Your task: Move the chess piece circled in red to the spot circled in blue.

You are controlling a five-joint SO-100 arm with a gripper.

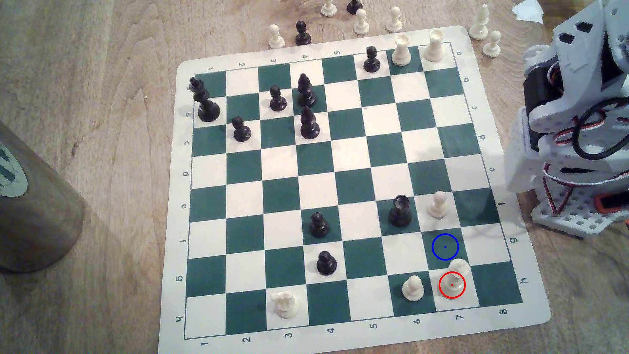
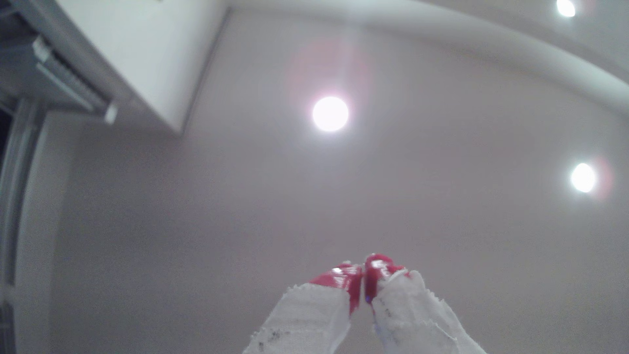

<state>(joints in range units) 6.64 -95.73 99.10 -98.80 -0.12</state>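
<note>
chess piece (image 1: 454,278) on red-ringed square, spot (image 1: 445,247) bare, fingers (image 2: 374,272) pressed together

The exterior view is evenly and fairly brightly lit, with soft, short shadows beside the pieces on the green-and-white vinyl chessboard (image 1: 340,190); the picture is slightly soft and the white squares look washed out. The wrist view is hazy and blurred, with round recessed ceiling lamps (image 2: 330,113) blown out and ringed by pink flare. Straight edges bow near its borders.
</note>
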